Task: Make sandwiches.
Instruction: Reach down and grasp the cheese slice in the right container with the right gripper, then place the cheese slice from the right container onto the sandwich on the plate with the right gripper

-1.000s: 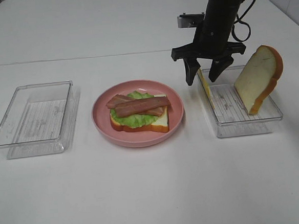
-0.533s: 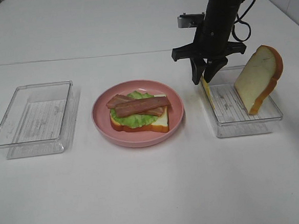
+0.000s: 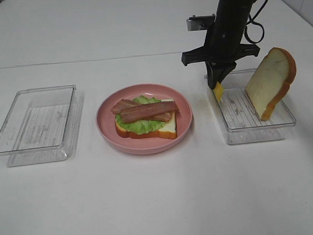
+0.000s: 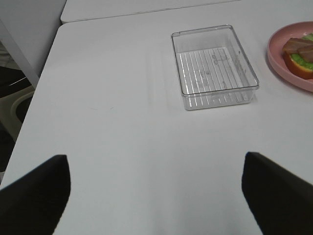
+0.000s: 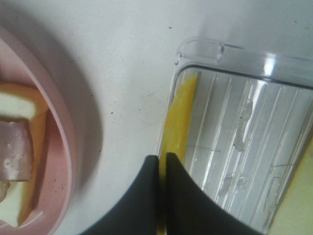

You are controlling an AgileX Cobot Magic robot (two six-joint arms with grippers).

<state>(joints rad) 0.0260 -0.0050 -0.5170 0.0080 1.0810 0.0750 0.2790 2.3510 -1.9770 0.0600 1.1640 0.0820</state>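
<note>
An open sandwich lies on the pink plate (image 3: 104, 129): a bread slice (image 3: 167, 129), green lettuce (image 3: 136, 126) and bacon strips (image 3: 145, 111) on top. A yellow cheese slice (image 3: 218, 92) stands on edge against the left wall of the right clear tray (image 3: 254, 127). My right gripper (image 3: 216, 82) points down and is shut on the top edge of the cheese (image 5: 179, 115); in the right wrist view its fingertips (image 5: 160, 164) pinch the slice. A second bread slice (image 3: 272, 82) leans in that tray. My left gripper (image 4: 156, 196) is open above bare table.
An empty clear tray (image 3: 36, 123) sits left of the plate; the left wrist view shows this tray (image 4: 213, 66) ahead and the plate's rim (image 4: 288, 73) beside it. The table's left edge (image 4: 46, 83) is near.
My right gripper's fingers have closed from wide apart onto the cheese slice. The left gripper, plate and trays have not moved.
</note>
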